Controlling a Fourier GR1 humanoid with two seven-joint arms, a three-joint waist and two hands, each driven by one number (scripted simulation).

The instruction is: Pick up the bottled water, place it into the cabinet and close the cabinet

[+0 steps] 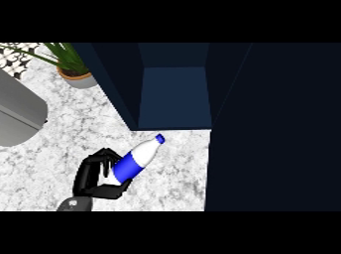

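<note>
The bottled water is white with a blue label and a blue cap. It hangs tilted over the marble counter, cap pointing up and right toward the cabinet. My left hand is shut on its lower half, fingers curled round from the left and the thumb under its base. The dark blue cabinet stands open just beyond the cap, showing a bare inner floor. Its door fills the view's right side. My right hand does not show.
A potted plant stands at the back left beside the cabinet's left wall. A large grey rounded appliance takes up the left edge. The open door stands to the right of the bottle.
</note>
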